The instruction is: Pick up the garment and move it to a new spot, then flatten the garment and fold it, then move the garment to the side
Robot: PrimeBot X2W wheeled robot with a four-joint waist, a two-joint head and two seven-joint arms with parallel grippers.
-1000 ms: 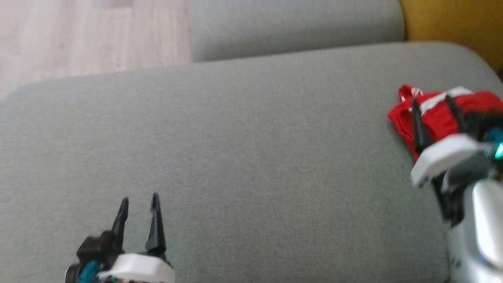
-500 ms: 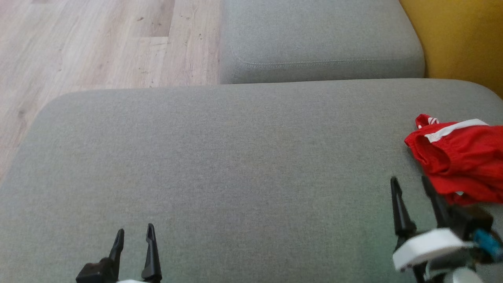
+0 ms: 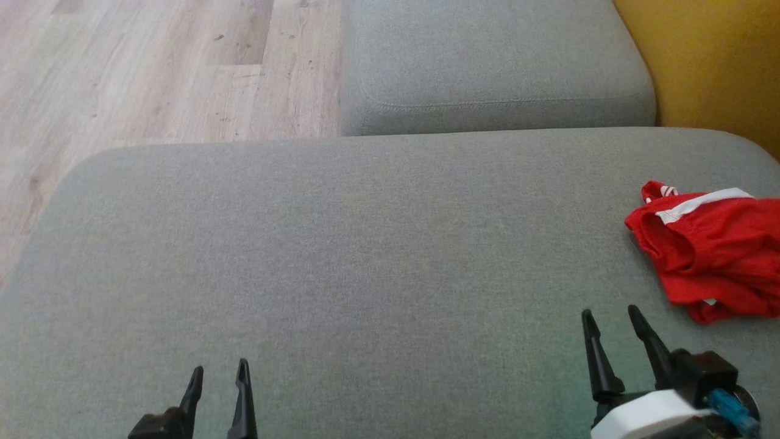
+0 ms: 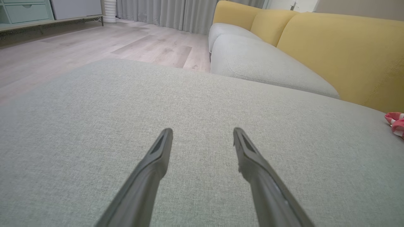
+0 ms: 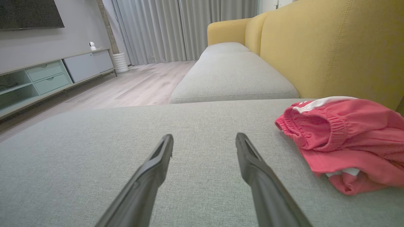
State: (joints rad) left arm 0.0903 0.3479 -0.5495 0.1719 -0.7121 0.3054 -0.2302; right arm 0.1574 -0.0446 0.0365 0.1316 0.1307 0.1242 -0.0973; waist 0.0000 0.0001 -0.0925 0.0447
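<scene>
The garment (image 3: 713, 250), red shorts with a white stripe, lies bunched at the right edge of the grey cushion (image 3: 365, 256). It also lies at the right in the right wrist view (image 5: 344, 138) and as a sliver in the left wrist view (image 4: 396, 123). My right gripper (image 3: 609, 320) is open near the cushion's front right, below and left of the shorts, with empty space between its fingers (image 5: 204, 138). At the lower left my left gripper (image 3: 219, 372) is open and holds nothing, far from the shorts (image 4: 202, 132).
A second grey cushion (image 3: 493, 67) lies beyond the first. The yellow sofa back (image 3: 707, 61) rises on the right. Wooden floor (image 3: 146, 67) lies past the cushion's left edge. A low cabinet (image 5: 47, 78) and curtains (image 5: 176, 28) stand across the room.
My right gripper has drawn back off the shorts toward the front of the cushion, open throughout. The head camera tilted, so the whole picture shifted. The shorts stay where they were.
</scene>
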